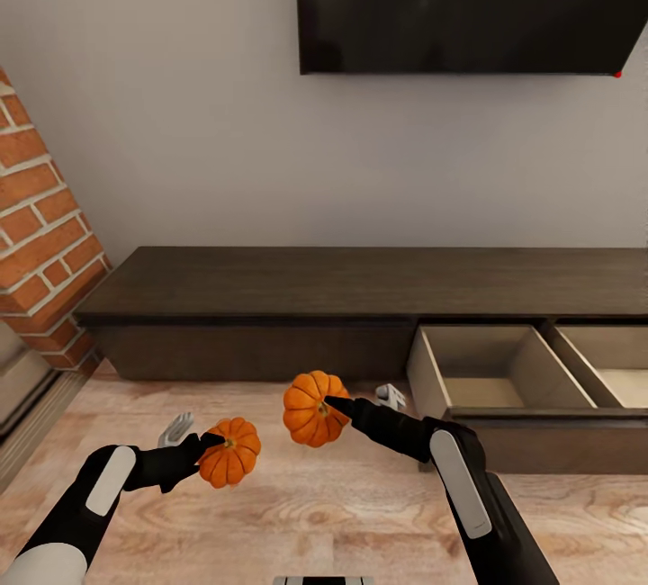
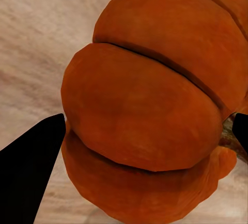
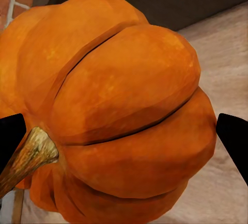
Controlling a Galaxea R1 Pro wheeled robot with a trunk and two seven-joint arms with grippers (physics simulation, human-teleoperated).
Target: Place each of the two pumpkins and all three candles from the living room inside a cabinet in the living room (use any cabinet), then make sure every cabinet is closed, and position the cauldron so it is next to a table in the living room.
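**Two pumpkins, one in each end effector**

Between my black fingers, each end effector is clenched on a pumpkin. My left end effector (image 1: 213, 452) grips the lower pumpkin (image 1: 229, 452), out over the wood floor (image 1: 297, 513). Up close, its orange ribs (image 2: 150, 110) sit between my left fingertips (image 2: 31, 167). My right end effector (image 1: 335, 405) holds the other pumpkin (image 1: 312, 409) a bit higher, just beside the first one. Its brown stem (image 3: 31, 154) sticks out to one side past my right fingertips (image 3: 235, 141).

Ahead of me, the long dark cabinet (image 1: 360, 283) stands against the wall. Two of its drawers are pulled out on my right, and the nearer open drawer (image 1: 481, 369) shows pale wood inside. A red brick wall (image 1: 40, 234) is at my left. A big black screen (image 1: 468, 0) hangs above the cabinet.
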